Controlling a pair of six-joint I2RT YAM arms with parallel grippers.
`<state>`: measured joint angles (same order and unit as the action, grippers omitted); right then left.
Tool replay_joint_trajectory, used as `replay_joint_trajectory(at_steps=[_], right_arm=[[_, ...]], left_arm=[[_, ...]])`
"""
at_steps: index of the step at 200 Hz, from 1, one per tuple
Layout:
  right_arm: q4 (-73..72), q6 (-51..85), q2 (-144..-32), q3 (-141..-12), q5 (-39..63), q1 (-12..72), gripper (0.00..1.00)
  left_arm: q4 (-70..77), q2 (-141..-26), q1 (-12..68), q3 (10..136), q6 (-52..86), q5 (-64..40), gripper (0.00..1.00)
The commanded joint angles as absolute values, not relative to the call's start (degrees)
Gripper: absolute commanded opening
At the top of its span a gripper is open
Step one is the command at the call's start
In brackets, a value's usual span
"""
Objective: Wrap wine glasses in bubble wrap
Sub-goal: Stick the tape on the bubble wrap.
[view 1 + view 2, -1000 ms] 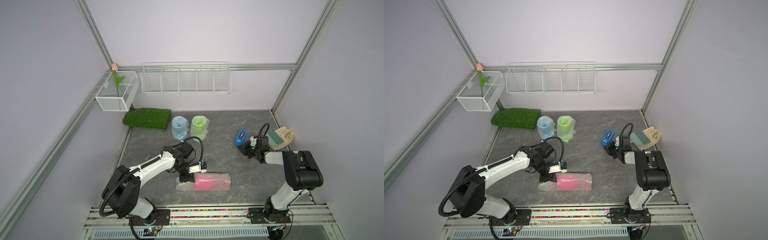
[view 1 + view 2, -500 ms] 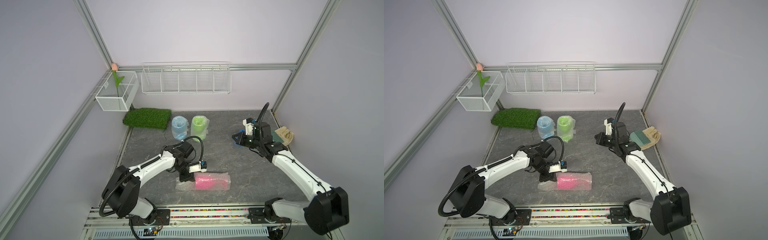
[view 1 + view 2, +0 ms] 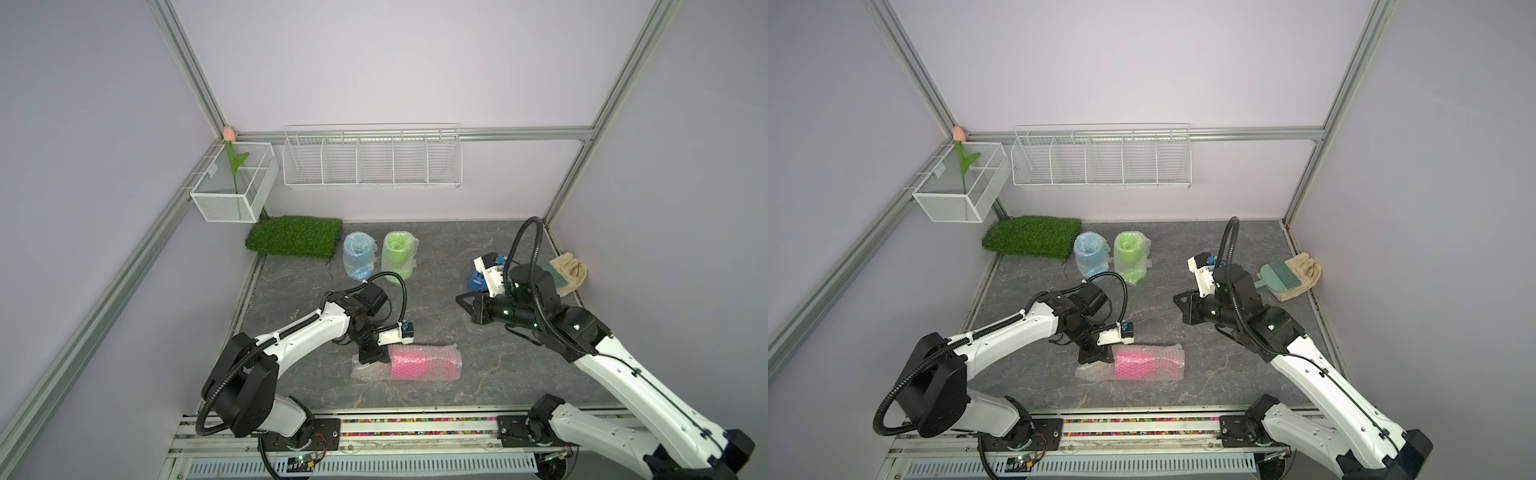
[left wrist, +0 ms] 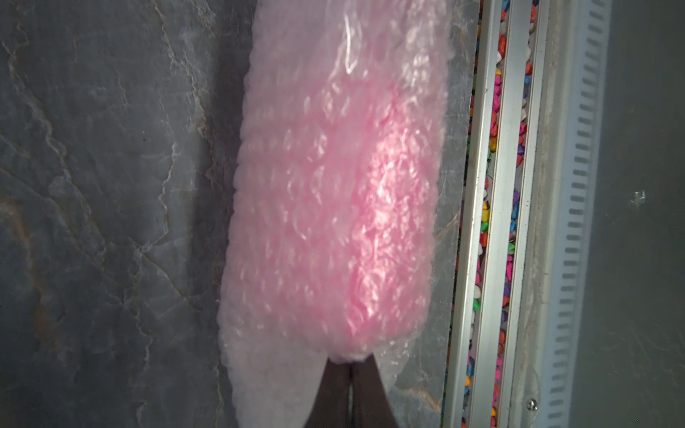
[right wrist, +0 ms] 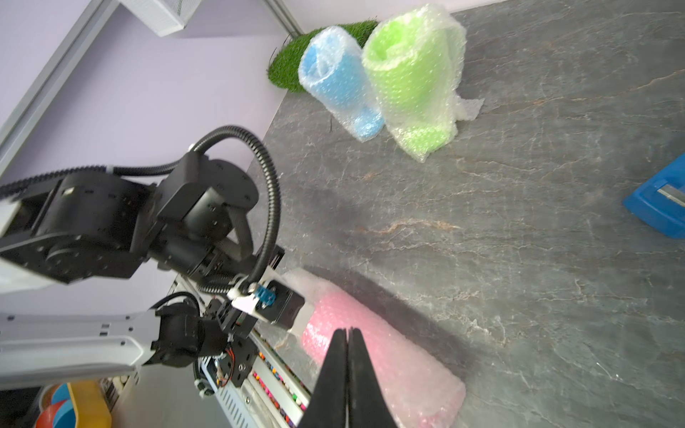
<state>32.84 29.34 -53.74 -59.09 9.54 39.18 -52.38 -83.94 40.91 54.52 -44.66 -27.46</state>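
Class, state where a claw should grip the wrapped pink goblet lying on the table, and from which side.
Probably grip the pink goblet across its padded middle, coming from above: it lies flat on its side, so both rounded flanks are exposed.

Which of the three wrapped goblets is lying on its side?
The pink goblet lies flat by the left gripper; the blue goblet and green goblet stand upright.

The hot pink goblet [image 3: 415, 366] shows through clear, dimpled bubble wrap [image 3: 365, 371]. The sky blue goblet [image 3: 358, 257] and lime green goblet [image 3: 397, 257] tint the same dotted film. The table [image 3: 457, 249] is dark grey with pale and rusty veins (like stone). The grass mat [image 3: 293, 236] is deep green, the tape dispenser [image 3: 476, 282] bright blue, the glove [image 3: 575, 272] beige, the brush [image 3: 1281, 276] teal, and the pebbles [image 4: 485, 222] many-coloured.
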Motion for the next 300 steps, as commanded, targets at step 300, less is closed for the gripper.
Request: replay_joint_trajectory(at_steps=[300], right_arm=[[-2.35, 29.09, -67.48, -37.96, -7.24, 58.31, 0.07]], left_arm=[[-51.21, -79.28, 41.04, 53.35, -45.43, -32.81, 0.00]])
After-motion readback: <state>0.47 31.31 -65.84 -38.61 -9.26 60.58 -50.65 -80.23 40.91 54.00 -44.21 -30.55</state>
